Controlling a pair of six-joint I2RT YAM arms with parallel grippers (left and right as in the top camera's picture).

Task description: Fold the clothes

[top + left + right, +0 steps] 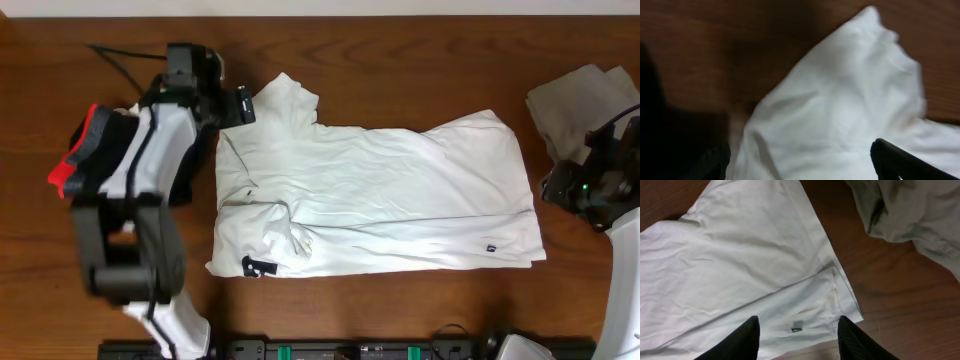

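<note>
Shirt (370,200) lies creased on counter (400,40). Left pincer (805,162) wide over it, empty; right pincer (797,337) parted above hem, apparently empty.

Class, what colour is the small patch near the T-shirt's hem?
Black patch on white T-shirt; best in right wrist view.

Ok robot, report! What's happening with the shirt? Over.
Left claw open, empty. Right claw open, empty. White T-shirt lies spread out, unheld. Grey cloth off to one side, not touching it.
</note>
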